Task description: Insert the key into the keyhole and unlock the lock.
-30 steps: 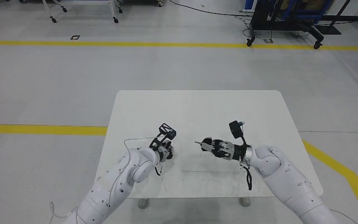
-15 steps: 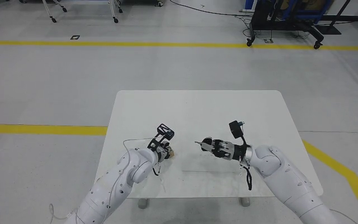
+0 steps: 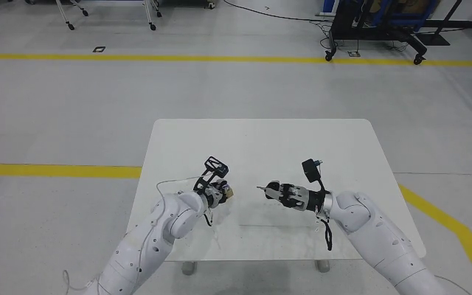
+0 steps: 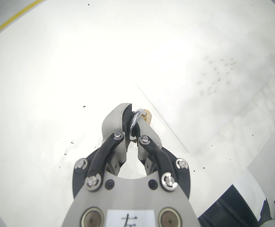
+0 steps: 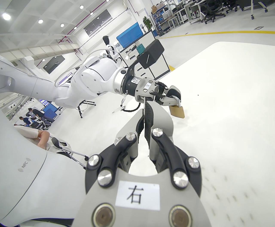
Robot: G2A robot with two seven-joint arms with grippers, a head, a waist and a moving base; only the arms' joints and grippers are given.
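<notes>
Top view: key (image 3: 260, 189) points lengthwise toward the lock (image 3: 229, 192).

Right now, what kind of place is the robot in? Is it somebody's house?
Probably a big workshop or robot lab, not a house. The floor has yellow lines painted on it, shelves of gear stand far back, and the work happens on a plain white table.

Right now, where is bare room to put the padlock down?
Bare: the far half of the table, beyond both pincers, and its right end. Crowded: the near middle, where the left pincer holds the padlock facing the right pincer with the key.
</notes>
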